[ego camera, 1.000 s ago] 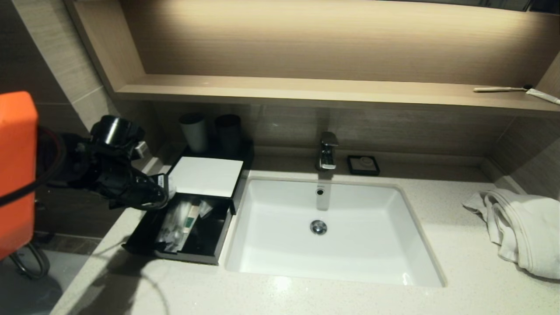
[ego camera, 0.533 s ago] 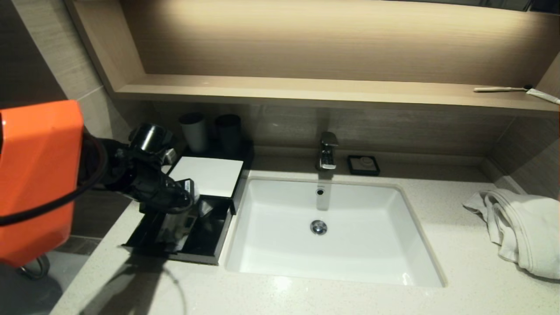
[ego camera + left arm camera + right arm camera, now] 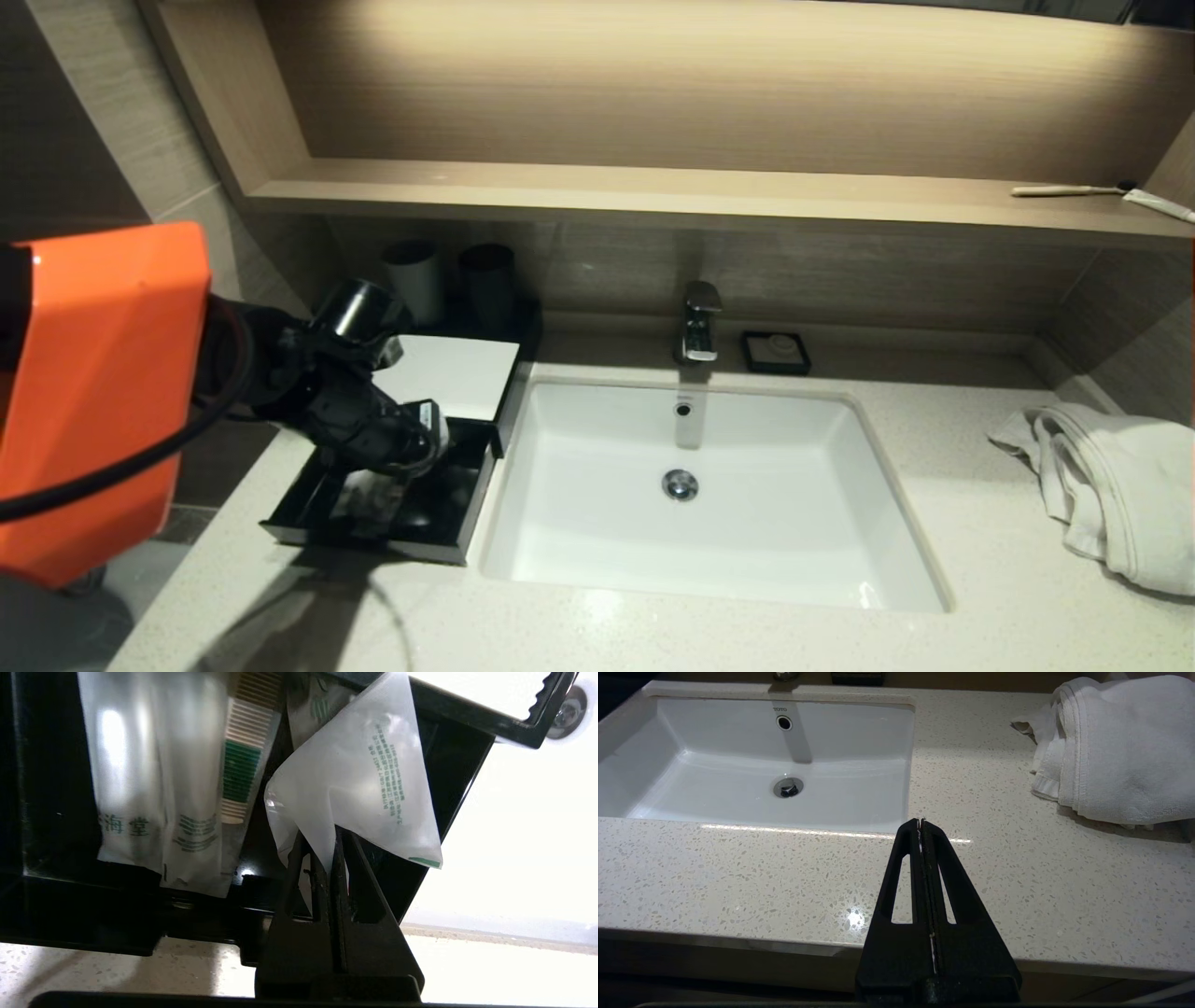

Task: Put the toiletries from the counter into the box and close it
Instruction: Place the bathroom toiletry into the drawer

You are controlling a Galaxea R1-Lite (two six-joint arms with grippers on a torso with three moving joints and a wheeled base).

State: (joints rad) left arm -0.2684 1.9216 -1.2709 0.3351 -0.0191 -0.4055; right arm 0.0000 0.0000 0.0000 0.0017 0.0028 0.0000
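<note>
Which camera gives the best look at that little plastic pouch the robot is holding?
The left wrist view: the short pouch is just right of the middle of the frame, pinched by the left gripper over the open drawer of the box, printed text visible. In the head view the arm hides it almost entirely. The right wrist view shows only the counter, none of the pouch.

Head camera looks down over the counter (image 3: 653, 635); wrist cameras sit close, the right sharing the basin (image 3: 597, 439).
</note>
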